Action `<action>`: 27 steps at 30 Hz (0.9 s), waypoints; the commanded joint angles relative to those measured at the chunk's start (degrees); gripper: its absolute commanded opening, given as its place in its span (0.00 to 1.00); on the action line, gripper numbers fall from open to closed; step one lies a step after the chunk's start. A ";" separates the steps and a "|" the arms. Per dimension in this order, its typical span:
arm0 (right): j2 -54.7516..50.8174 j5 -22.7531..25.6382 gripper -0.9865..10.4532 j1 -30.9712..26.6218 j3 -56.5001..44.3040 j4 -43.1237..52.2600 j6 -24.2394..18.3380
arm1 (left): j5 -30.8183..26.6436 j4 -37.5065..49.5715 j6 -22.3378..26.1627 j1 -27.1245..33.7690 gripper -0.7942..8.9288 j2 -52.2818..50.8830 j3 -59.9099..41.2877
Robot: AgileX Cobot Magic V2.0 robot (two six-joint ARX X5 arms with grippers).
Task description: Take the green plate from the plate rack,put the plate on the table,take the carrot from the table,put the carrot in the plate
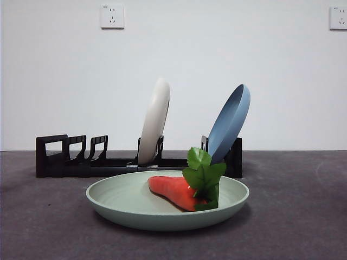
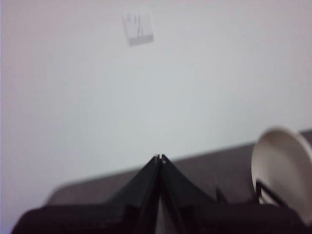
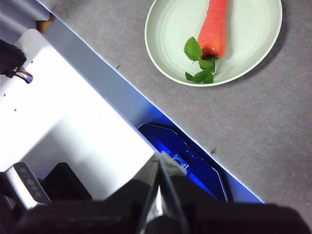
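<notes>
The green plate (image 1: pixel 124 203) lies flat on the dark grey table (image 1: pixel 298 216), in front of the black plate rack (image 1: pixel 65 157). The carrot (image 1: pixel 172 192) lies in the plate, its green leaves (image 1: pixel 203 176) toward the right. The right wrist view shows the plate (image 3: pixel 170 29) with the carrot (image 3: pixel 214 29) in it from above. My left gripper (image 2: pixel 159 158) is shut and empty, raised and facing the wall. My right gripper (image 3: pixel 159 158) is shut and empty, held over the table's edge, away from the plate. Neither arm shows in the front view.
A cream-white plate (image 1: pixel 154 122) and a blue plate (image 1: pixel 230 122) stand tilted in the rack; the white plate also shows in the left wrist view (image 2: pixel 282 165). A white robot base (image 3: pixel 63 122) and a blue panel (image 3: pixel 195 165) lie beside the table's edge.
</notes>
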 commanded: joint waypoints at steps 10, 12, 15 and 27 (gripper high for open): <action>-0.11 0.13 0.09 0.13 -0.04 0.31 0.11 | -0.15 0.83 -3.85 0.55 0.08 -6.97 -18.03; -0.11 0.13 0.09 0.13 -0.04 0.31 0.11 | -0.13 0.76 -4.17 0.55 0.08 -8.57 -20.06; -0.11 0.13 0.09 0.13 -0.04 0.31 0.11 | -0.13 0.76 -5.40 0.55 0.08 -10.54 -22.51; -0.11 0.13 0.09 0.13 -0.04 0.31 0.11 | 0.09 -8.35 -8.55 0.52 0.08 -14.80 -24.41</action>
